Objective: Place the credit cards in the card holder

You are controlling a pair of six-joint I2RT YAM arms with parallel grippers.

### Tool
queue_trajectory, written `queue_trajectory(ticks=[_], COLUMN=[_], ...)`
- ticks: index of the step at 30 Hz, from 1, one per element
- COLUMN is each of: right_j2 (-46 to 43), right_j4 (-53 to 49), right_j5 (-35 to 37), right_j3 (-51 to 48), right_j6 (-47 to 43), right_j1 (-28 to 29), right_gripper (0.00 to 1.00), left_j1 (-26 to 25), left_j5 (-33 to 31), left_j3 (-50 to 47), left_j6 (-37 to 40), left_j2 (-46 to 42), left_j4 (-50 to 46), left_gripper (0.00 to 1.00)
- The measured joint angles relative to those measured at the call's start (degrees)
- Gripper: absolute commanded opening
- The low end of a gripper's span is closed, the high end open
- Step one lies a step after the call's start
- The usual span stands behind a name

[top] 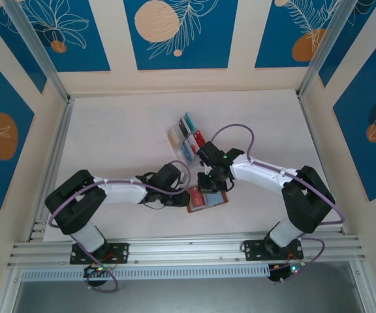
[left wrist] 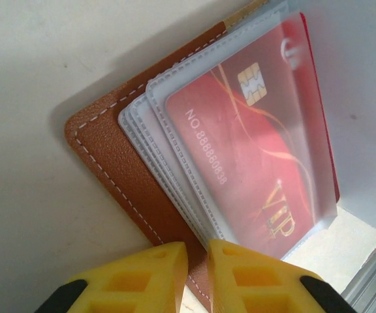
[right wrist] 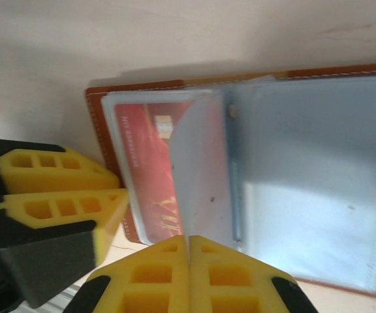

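The small brown leather folding card holder (top: pixel 209 199) is lying open on the pale table (top: pixel 123 137) between the two arms, a red plastic credit card (left wrist: pixel 260 156) sitting inside one clear pocket; the left gripper (left wrist: pixel 196 253) is part open at its leather edge. The right gripper (right wrist: pixel 188 246) is pinching one clear plastic pocket leaf (right wrist: pixel 198 169), jaws clenched on it.

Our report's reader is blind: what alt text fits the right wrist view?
The right gripper pinches a clear pocket leaf of the open brown card holder, beside a pocketed red card. The left gripper sits part open at the holder's left edge.
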Motion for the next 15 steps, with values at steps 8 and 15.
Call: queue_trajectory(ticks=[8,15], right_j2=[6.95,8.55], right_j4=[6.95,9.92], right_j5=[-6.86,-10.25], right_j3=[-0.17,-1.22], right_j6=[2.16,3.76], right_j1=[0.2,-0.46], right_gripper=[0.2,0.44], left_j1=[0.0,0.85], left_j5=[0.02,-0.39], left_j3=[0.02,-1.53], left_j6=[-0.02,-0.9], left_j2=[-0.09,-2.16], left_j4=[-0.04,-1.57], left_gripper=[0.19,0.19])
